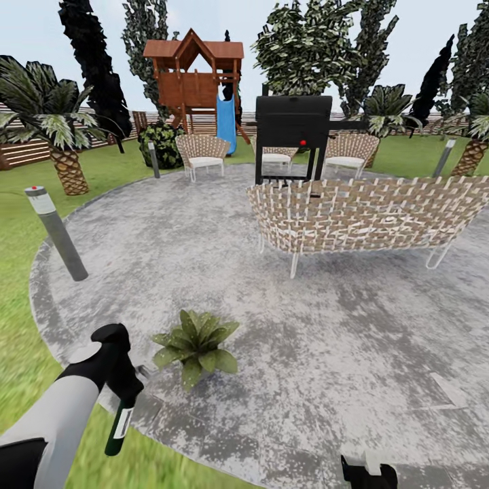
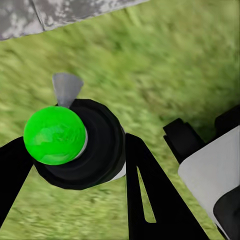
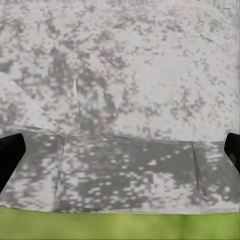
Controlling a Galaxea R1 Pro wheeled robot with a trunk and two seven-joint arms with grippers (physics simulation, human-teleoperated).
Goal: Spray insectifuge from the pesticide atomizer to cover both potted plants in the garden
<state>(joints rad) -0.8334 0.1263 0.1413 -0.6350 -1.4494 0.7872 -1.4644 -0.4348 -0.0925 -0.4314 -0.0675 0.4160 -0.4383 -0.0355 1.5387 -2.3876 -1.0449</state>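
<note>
My left gripper [image 1: 126, 396] is shut on the pesticide atomizer [image 1: 120, 426], a dark green bottle with a white label band that hangs downward over the lawn's edge. In the left wrist view the atomizer [image 2: 75, 145] shows end-on as a black round body with a bright green ball, clamped between the black fingers [image 2: 145, 190]. One potted plant [image 1: 197, 343], a low rosette of pointed green leaves, sits on the grey paved round [image 1: 326, 326] just right of that gripper. The second potted plant is out of view. My right gripper [image 1: 369, 473] [image 3: 120, 150] stands open over the paving, nothing between its fingers.
A wicker sofa [image 1: 360, 217] stands ahead on the paving, with a black grill [image 1: 293, 129] and wicker chairs [image 1: 202, 153] behind it. A grey bollard light [image 1: 58, 234] rises at the left rim. Palms [image 1: 58, 129], a wooden playset [image 1: 195, 75] and a slatted fence lie beyond.
</note>
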